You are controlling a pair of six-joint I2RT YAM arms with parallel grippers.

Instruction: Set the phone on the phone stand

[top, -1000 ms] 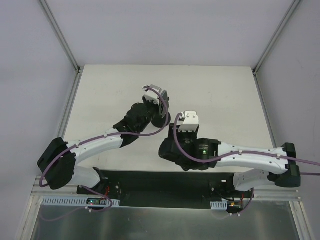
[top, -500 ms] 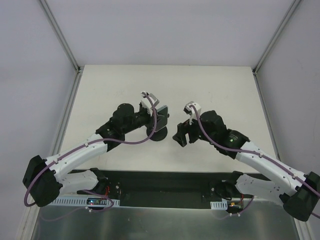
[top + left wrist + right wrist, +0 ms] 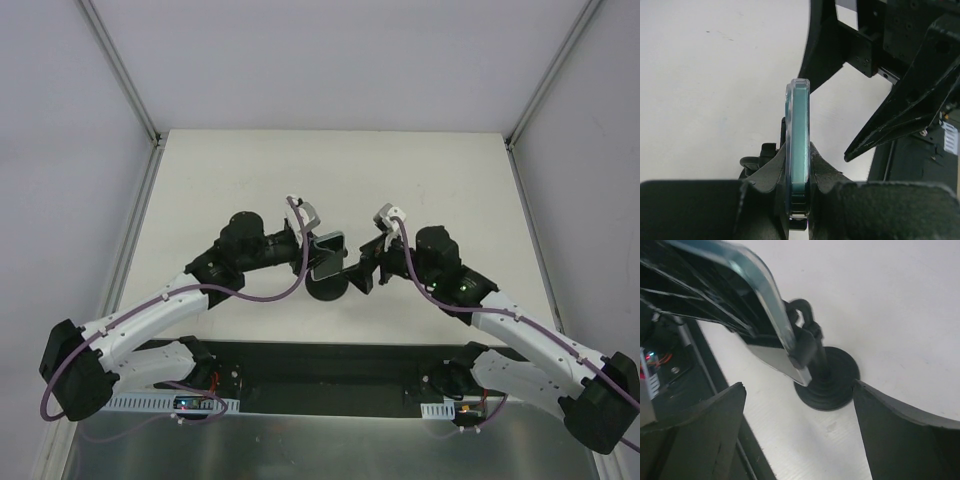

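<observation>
The phone [image 3: 328,254] stands on edge, pinched between my left gripper's [image 3: 316,252] jaws. In the left wrist view the phone [image 3: 798,145] shows edge-on with a teal rim and clear case, and my left gripper [image 3: 799,172] is shut on it. The black phone stand [image 3: 328,287] is right under the phone. In the right wrist view the phone [image 3: 767,300] leans against the stand's holder [image 3: 801,335], above the round base [image 3: 832,385]. My right gripper [image 3: 360,268] is open, its jaws either side of the base [image 3: 800,435] and a little short of it.
The black mounting plate [image 3: 330,365] runs along the near table edge, just in front of the stand. Bare white table [image 3: 440,180] lies behind and to both sides. The right gripper's fingers [image 3: 885,117] hang close to the phone's right side.
My left gripper has carried the phone nearer. The stand's base now shows closer to the front edge. My right gripper has turned and opened wider.
</observation>
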